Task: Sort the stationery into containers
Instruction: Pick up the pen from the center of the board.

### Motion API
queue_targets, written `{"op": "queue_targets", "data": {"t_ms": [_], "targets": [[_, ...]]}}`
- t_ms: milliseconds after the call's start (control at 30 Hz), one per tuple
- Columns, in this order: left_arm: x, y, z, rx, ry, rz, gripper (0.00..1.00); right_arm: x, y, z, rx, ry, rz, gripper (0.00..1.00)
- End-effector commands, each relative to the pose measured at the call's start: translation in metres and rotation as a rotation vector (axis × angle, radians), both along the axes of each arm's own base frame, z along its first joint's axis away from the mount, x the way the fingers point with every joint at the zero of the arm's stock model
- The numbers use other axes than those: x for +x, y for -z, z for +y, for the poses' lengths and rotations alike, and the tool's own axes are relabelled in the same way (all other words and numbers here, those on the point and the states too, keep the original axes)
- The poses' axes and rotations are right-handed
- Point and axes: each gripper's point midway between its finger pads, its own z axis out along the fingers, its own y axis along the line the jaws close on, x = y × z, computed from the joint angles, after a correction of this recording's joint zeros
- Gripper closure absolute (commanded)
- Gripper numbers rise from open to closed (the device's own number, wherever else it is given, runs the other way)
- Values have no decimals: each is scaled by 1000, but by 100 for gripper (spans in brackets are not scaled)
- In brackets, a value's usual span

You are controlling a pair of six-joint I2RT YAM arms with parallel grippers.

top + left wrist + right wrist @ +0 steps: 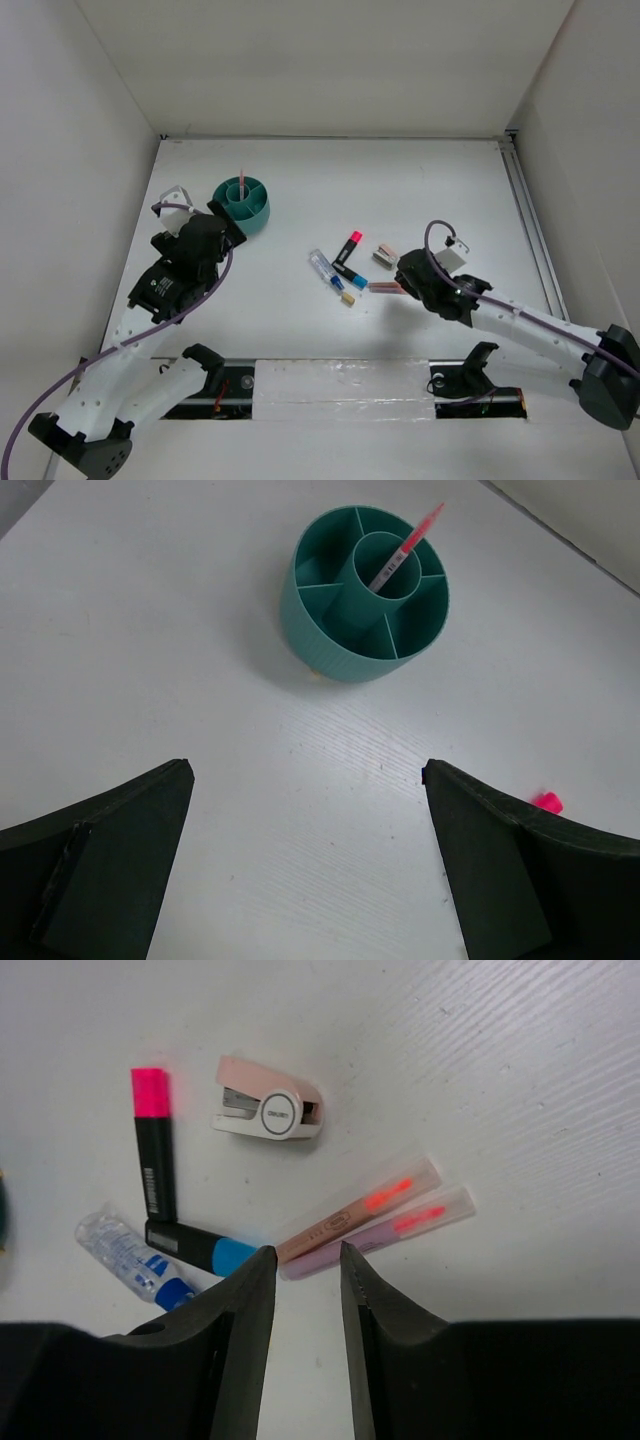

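Note:
The teal organiser cup (246, 204) stands at the back left with a thin pink-red pen (405, 548) upright in its centre tube; it also shows in the left wrist view (365, 600). My left gripper (305, 770) is open and empty, just short of the cup. Mid-table lie a black marker with a pink cap (153, 1140), a blue-capped marker (195, 1245), a clear-barrelled pen (130, 1255) and two clear-capped pens, peach (355, 1210) and lilac (400, 1228). My right gripper (306, 1252) is narrowly open, its tips at the near ends of these two pens.
A small pink stapler (268, 1110) lies beyond the two pens. A tiny tan block (349, 298) lies near the clear-barrelled pen. White walls enclose the table on three sides, with a rail along the right edge (530, 220).

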Motion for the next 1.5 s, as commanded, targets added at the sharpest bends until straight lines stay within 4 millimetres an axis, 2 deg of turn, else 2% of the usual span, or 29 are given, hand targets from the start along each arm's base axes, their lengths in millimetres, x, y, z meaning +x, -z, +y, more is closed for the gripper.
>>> {"op": "queue_targets", "data": {"t_ms": [0, 33, 333, 367, 467, 600, 667, 767, 933, 1033, 1267, 1467], "targets": [[2, -4, 0, -3, 6, -24, 0, 9, -11, 10, 45, 27, -23, 62], [2, -1, 0, 2, 6, -16, 0, 6, -4, 7, 43, 53, 5, 65], [2, -3, -1, -4, 17, -27, 0, -4, 15, 8, 142, 153, 80, 68], [1, -5, -1, -8, 17, -35, 0, -9, 20, 5, 137, 162, 110, 68], [-1, -8, 0, -14, 17, -46, 0, -13, 27, 6, 145, 174, 144, 73], [-2, -10, 0, -24, 25, -53, 0, -21, 31, 8, 154, 177, 178, 71], [-4, -12, 0, -28, 25, -61, 0, -26, 39, 5, 140, 170, 189, 70], [-5, -14, 1, -33, 25, -70, 0, -25, 36, 7, 163, 167, 172, 64], [-7, -16, 1, -40, 36, -85, 0, -22, 33, 7, 164, 170, 160, 59], [-7, -16, 1, -40, 36, -85, 0, -20, 32, 9, 161, 178, 168, 59], [-8, -17, 0, -48, 44, -91, 0, -23, 49, 8, 110, 191, 222, 59], [-8, -17, 0, -48, 44, -91, 0, -19, 45, 8, 115, 204, 202, 59]]}}
